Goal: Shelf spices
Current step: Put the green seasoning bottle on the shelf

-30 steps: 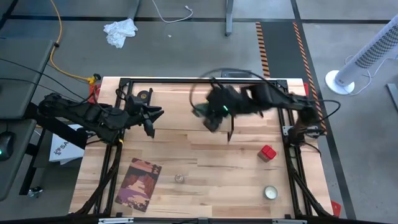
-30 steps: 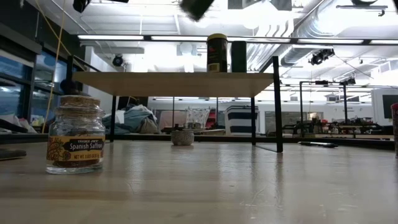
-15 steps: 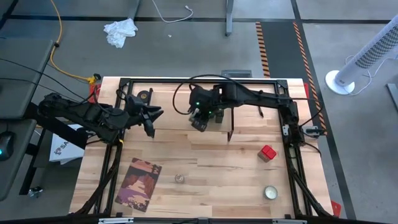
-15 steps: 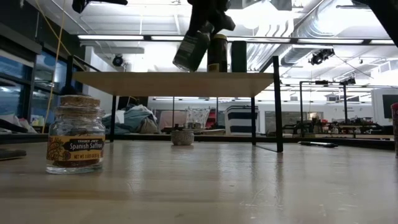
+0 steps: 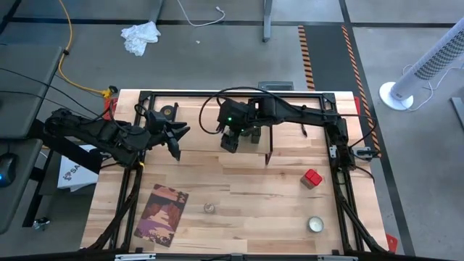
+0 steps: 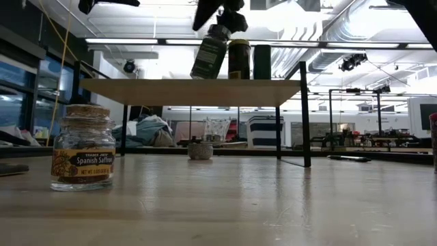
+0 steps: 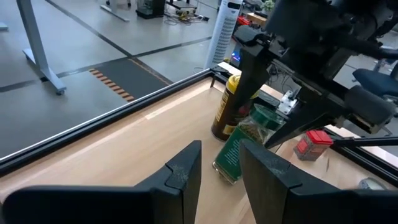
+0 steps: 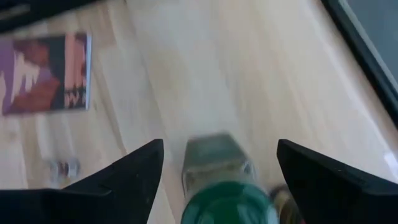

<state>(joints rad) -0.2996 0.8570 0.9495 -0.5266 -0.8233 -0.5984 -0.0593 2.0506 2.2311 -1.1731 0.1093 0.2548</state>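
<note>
**Green-lidded jar let go, tilted on the shelf**

Landmark: the shelf (image 6: 191, 91), light-wood board on thin black legs, standing toward the far side of the surface (image 5: 239, 196).

Nearest to the low camera, well in front of the shelf: tiny clear jar with pale lid (image 6: 83, 147), upright on the surface, label reading Spanish Saffron; seen from above as a small dot (image 5: 209, 208). Beside it in the high view, a flat printed card (image 5: 161, 214). Also in front of the shelf, off to the right arm's side: red-topped one (image 5: 312, 177) and, nearer the front edge, flat round pale tin (image 5: 315, 225).

At the shelf: right gripper (image 6: 222, 17) above the board, open around the green-lidded jar's top. Jar tilted, base apparently on the board. Right wrist view looks down past the green lid (image 8: 231, 204) between spread-looking dark fingers (image 8: 124, 174) clear of the jar's sides. Just beside the tilted jar, yellow-lidded jar (image 7: 226, 109) upright on the board; dark black square tin (image 6: 262, 62) just past it.

Left gripper (image 5: 176, 139) hovering off the shelf's left end, holding nothing, fingers (image 7: 181, 171) slightly apart.

Off the shelf's left end: black tape roll (image 5: 168, 112) near the surface's far edge.
</note>
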